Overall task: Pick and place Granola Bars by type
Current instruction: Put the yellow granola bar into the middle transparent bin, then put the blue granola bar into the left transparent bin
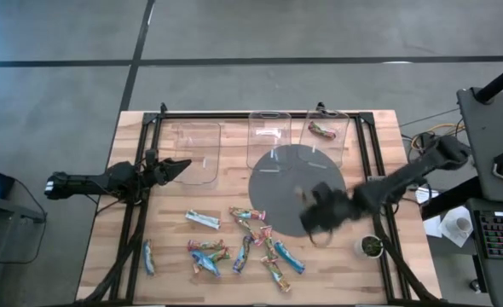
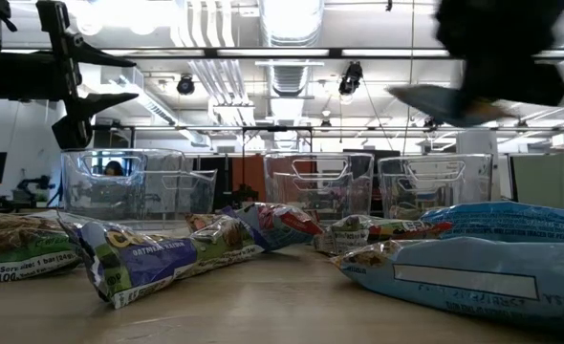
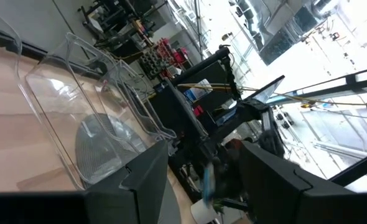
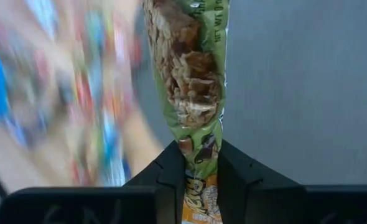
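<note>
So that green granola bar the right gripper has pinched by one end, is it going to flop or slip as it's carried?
The green granola bar juts straight out from the right gripper without sagging, so it's probably fairly stiff and light. Its wrapper looks glossy and is pinched only at one end, so it could twist or slide out during a fast swing.

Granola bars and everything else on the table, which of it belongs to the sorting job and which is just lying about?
Part of the job:
- loose granola bars
- green-wrapped bar clamped in the right gripper
- bar already in the right-hand bin
- three clear bins
- left gripper, open, waiting

Lying about:
- grey round mat
- small cup
</note>
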Controlling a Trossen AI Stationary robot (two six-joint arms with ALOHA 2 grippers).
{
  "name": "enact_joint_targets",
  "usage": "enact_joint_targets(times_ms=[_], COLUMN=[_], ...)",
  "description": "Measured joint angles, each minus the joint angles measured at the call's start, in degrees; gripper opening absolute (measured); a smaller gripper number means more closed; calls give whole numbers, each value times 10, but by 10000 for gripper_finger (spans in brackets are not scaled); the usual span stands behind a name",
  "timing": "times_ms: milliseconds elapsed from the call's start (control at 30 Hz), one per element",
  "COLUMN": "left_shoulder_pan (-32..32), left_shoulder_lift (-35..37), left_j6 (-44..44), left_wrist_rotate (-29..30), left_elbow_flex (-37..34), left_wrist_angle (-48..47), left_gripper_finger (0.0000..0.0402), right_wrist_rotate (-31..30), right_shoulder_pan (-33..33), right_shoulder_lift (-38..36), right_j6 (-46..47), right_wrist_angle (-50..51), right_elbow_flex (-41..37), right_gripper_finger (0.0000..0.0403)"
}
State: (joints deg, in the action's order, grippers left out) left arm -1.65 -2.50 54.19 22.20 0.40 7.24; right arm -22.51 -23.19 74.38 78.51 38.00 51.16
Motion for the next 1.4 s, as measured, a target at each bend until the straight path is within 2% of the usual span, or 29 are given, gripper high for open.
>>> enact_joint_targets(times_ms=[100, 200, 300, 367, 467, 533, 633, 800, 1067, 1233, 1400], left_shoulder_pan=[0, 0, 0, 0, 0, 0, 0, 0, 0, 0, 0], left_shoulder_lift=[0, 0, 0, 0, 0, -1, -1, -1, -1, -1, -1], left_j6=[0, 1, 1, 1, 1, 1, 1, 1, 1, 1, 16], left_wrist_rotate=[0, 0, 0, 1, 3, 4, 6, 6, 5, 5, 5], left_elbow_flex=[0, 0, 0, 0, 0, 0, 0, 0, 0, 0, 0], left_wrist_angle=[0, 0, 0, -1, -2, -2, -2, -2, -2, -2, 3], left_gripper_finger=[181, 181, 181, 181, 181, 181, 181, 181, 181, 181, 181], right_wrist_rotate=[-11, 22, 113, 188, 263, 280, 265, 255, 248, 224, 218], right_shoulder_pan=[107, 218, 327, 386, 437, 448, 451, 456, 452, 436, 398], right_shoulder_lift=[-32, -40, -17, 13, 65, 93, 127, 187, 265, 261, 218], right_j6=[-117, -210, -238, -245, -253, -264, -276, -300, -358, -422, -552], right_wrist_angle=[-80, -193, -264, -271, -282, -306, -343, -304, -110, -99, -95], right_elbow_flex=[0, 1, 1, 1, 0, 8, 40, 117, 248, 285, 298], right_gripper_finger=[58, 58, 58, 59, 59, 59, 59, 69, 168, 230, 259])
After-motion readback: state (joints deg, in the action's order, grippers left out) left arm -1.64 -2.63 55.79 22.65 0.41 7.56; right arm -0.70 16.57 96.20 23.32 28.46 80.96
